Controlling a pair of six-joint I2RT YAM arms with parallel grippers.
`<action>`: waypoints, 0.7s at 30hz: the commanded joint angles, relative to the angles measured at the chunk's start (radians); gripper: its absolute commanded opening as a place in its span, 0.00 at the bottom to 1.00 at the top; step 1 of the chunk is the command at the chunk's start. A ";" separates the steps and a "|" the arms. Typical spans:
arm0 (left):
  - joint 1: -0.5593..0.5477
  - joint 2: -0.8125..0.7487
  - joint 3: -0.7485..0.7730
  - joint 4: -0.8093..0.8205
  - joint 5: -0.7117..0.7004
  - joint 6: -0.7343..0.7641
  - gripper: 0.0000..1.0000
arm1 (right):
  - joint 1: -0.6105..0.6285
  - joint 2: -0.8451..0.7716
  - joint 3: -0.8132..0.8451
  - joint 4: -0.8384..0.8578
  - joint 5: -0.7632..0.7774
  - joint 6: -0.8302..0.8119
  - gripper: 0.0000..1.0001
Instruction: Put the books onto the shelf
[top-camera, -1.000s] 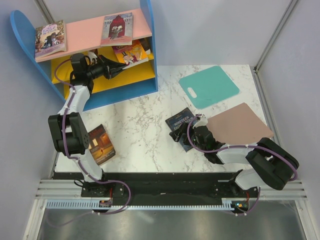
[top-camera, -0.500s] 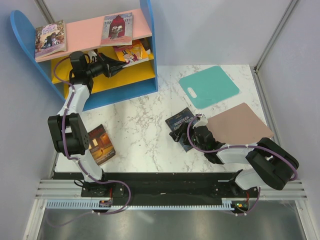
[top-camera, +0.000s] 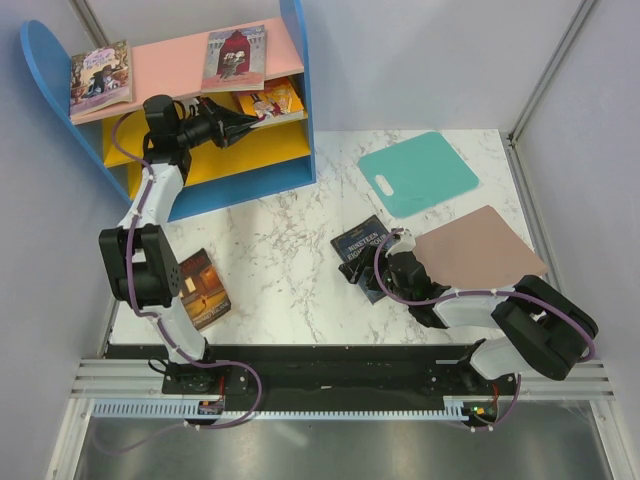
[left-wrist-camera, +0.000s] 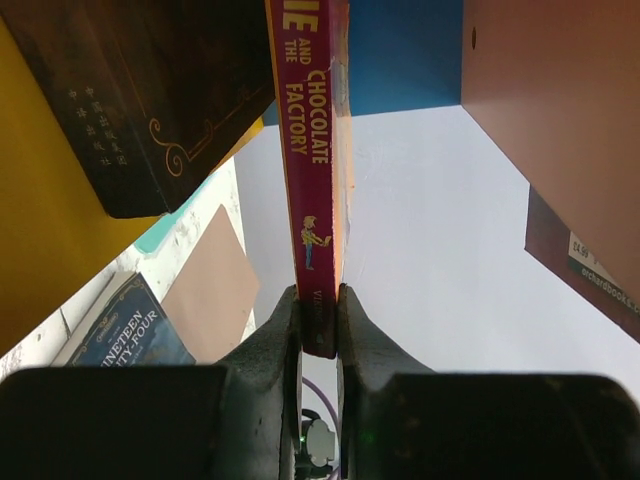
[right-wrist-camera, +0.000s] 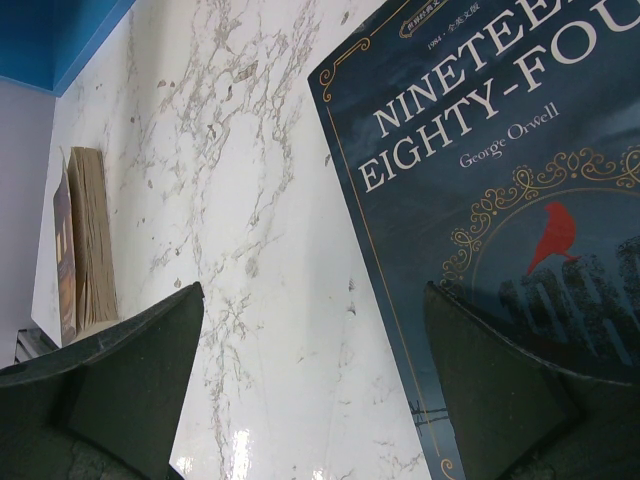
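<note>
On the pink top board (top-camera: 170, 65) of the shelf (top-camera: 45, 60) lie a purple-covered book (top-camera: 100, 78) and a dark red book (top-camera: 236, 56). Under that board the left gripper (left-wrist-camera: 320, 300) pinches the Roald Dahl book (left-wrist-camera: 312, 150) by one end of its spine, beside a dark book (left-wrist-camera: 150, 100) that seems to rest on the yellow board (left-wrist-camera: 40, 200) (the wrist view is too tight to be sure). In front of the shelf a brown-orange book (top-camera: 203, 290) lies flat on the table (top-camera: 280, 220), and to the shelf's front right lies the navy "Nineteen Eighty-Four" (right-wrist-camera: 480, 180), with the right gripper (right-wrist-camera: 310, 300) spread wide low over its edge.
</note>
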 joint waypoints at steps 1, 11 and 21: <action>-0.001 -0.003 0.045 0.110 -0.023 -0.032 0.11 | 0.004 0.010 -0.004 -0.079 -0.010 -0.011 0.98; -0.001 0.060 0.059 0.222 -0.025 -0.142 0.11 | 0.004 0.010 -0.007 -0.079 -0.008 -0.012 0.98; 0.005 0.124 0.111 0.254 -0.016 -0.182 0.30 | 0.004 0.011 -0.007 -0.079 -0.008 -0.012 0.98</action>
